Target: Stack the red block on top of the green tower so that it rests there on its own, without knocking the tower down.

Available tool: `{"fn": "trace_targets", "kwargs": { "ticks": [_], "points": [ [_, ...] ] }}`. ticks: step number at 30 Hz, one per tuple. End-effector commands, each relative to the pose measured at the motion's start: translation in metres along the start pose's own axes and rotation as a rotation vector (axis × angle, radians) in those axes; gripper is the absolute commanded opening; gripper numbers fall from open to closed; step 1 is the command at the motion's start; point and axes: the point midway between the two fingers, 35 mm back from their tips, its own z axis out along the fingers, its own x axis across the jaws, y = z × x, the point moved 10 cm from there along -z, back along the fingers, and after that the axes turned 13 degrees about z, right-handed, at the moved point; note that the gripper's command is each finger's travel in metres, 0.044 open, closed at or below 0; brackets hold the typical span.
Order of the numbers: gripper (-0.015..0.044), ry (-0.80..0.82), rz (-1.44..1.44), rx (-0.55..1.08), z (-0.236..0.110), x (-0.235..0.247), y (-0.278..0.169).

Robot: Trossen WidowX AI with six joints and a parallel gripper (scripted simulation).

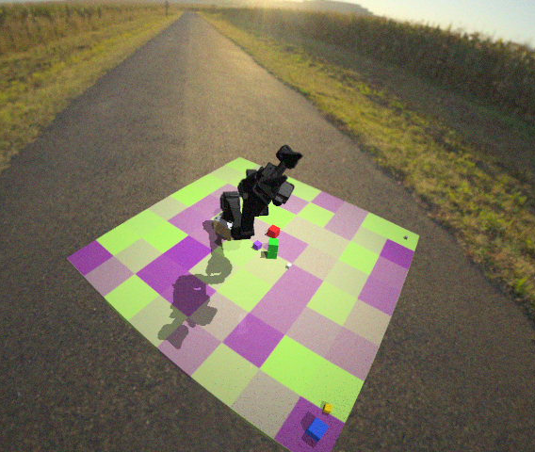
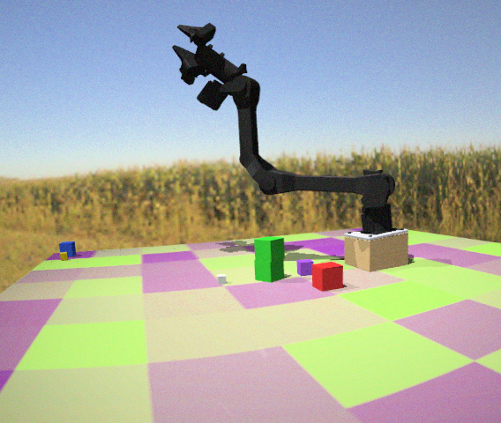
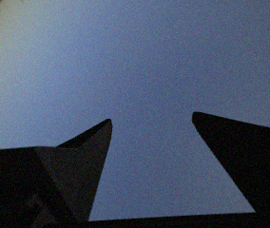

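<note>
The red block (image 1: 272, 231) (image 2: 327, 276) sits on the checkered mat (image 1: 277, 360) (image 2: 196, 364), just beside the green tower (image 1: 272, 248) (image 2: 269, 258), apart from it. The tower is two green blocks stacked upright. My gripper (image 2: 178, 38) (image 1: 289, 156) (image 3: 151, 119) is open and empty. It is raised high in the air, pointing up and away, far above the blocks. The wrist view shows only sky between the two spread fingers.
A small purple cube (image 1: 257, 244) (image 2: 304, 266) lies between the tower and the arm's tan base box (image 2: 376, 250). A tiny white cube (image 1: 288, 265) (image 2: 221, 278) lies near the tower. A blue block (image 1: 316, 428) (image 2: 67, 248) and small yellow cube (image 1: 327, 408) (image 2: 63, 256) sit at a far mat corner.
</note>
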Motion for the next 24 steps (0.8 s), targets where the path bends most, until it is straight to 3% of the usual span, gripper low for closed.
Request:
{"fn": "trace_targets", "kwargs": {
  "ticks": [1,10,17,24],
  "points": [
    [0.0426,-0.002,-0.002,0.003,0.000,-0.001,-0.001],
    [0.0440,-0.149,-0.145,0.165,-0.023,-0.060,-0.067],
    [0.0440,-0.360,-0.432,0.372,-0.063,-0.135,-0.122],
    [0.0440,-0.589,-0.728,0.528,-0.110,-0.214,-0.139]
  ]
}}
